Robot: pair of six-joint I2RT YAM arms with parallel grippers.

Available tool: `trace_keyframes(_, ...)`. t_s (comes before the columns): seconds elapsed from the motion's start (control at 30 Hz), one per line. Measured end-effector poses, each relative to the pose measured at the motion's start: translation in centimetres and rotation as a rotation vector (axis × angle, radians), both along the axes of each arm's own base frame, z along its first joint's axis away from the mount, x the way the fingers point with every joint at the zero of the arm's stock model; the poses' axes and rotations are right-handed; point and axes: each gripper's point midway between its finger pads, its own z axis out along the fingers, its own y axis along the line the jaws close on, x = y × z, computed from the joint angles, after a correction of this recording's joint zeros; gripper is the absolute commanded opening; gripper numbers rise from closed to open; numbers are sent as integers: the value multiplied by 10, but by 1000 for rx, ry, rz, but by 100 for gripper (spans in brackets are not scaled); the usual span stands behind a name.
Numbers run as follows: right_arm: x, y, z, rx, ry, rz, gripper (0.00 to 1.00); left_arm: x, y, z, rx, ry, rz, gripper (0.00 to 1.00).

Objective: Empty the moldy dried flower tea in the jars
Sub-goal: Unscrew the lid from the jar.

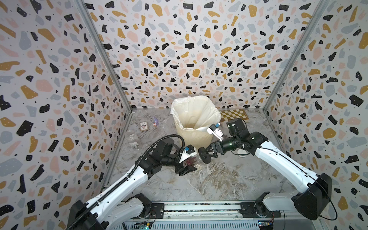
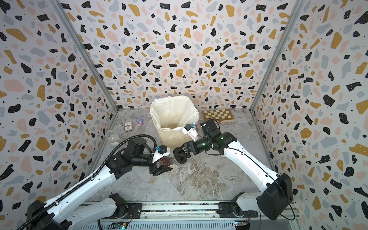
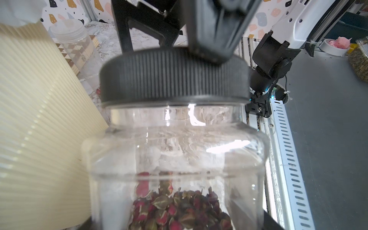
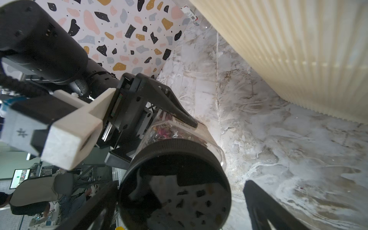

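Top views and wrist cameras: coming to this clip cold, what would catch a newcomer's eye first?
First, the two arms meeting mid-table. The left gripper holds a clear jar of reddish dried buds tipped sideways, while the right gripper straddles its black lid with open jaws, and the lid is on the jar. Just behind them stands the tall cream ribbed bin, lined with a white bag.
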Motion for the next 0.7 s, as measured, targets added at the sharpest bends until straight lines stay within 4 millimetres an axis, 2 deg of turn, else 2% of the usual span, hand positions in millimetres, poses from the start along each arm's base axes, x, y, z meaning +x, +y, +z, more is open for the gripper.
trace_keyframes(0.4,-7,11,-11,-17,30,36,100,1,1,-1,2,-6,8,59)
trace_keyframes(0.7,-10,13,-10,-8,-2,71,79,1,2,-1,4,-7,11,59)
